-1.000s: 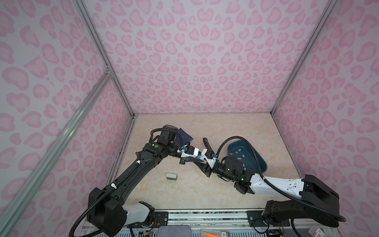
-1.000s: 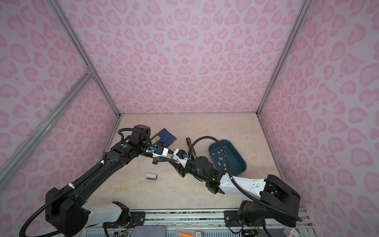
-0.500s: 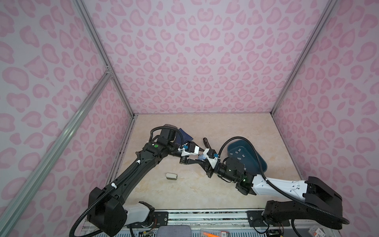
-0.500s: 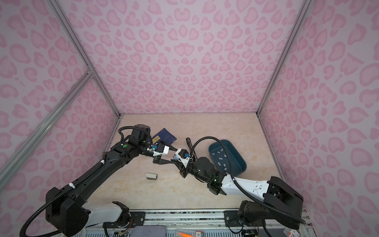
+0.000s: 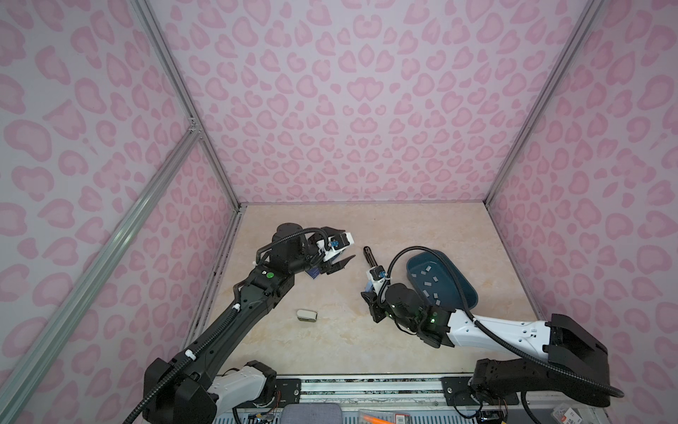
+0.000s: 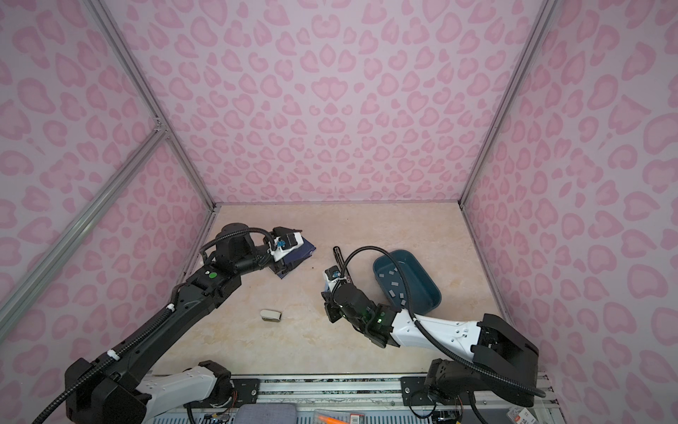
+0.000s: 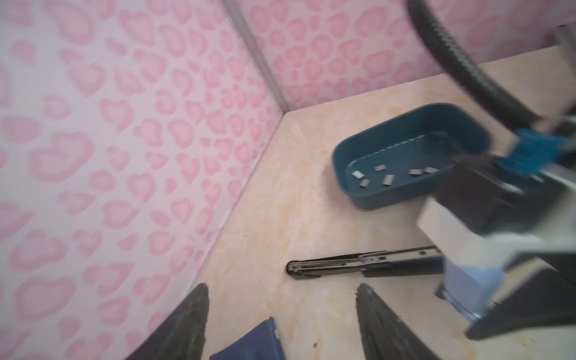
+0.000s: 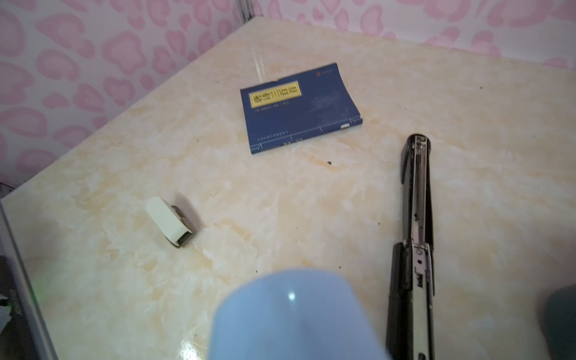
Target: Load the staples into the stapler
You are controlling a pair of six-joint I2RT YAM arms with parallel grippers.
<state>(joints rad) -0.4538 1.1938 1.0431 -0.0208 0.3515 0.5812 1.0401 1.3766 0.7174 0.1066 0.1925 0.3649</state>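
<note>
Marble-look tabletop (image 5: 330, 348): staples (image 5: 427, 283) sit in the teal tray (image 5: 460, 275), right of centre, well apart from the spread, empty left gripper (image 5: 350, 249); can't tell on the right gripper (image 5: 370, 306).

On the marbled bench (image 6: 385, 227) a thin black stapler (image 6: 338, 257) lies pointing toward the back wall. The right tool (image 6: 335, 276) sits at its near end; from here I can't make out whether it grips it. Just right of that stands a teal tray (image 6: 422, 273) with grey staples (image 6: 394, 283) scattered over its floor, and the right arm's cable arches across it. The left tool (image 6: 291, 242) overlaps a blue book (image 6: 306, 253) near the left wall, well apart from the stapler. A small white block (image 6: 270, 315) lies alone nearer the front, between the arms.
</note>
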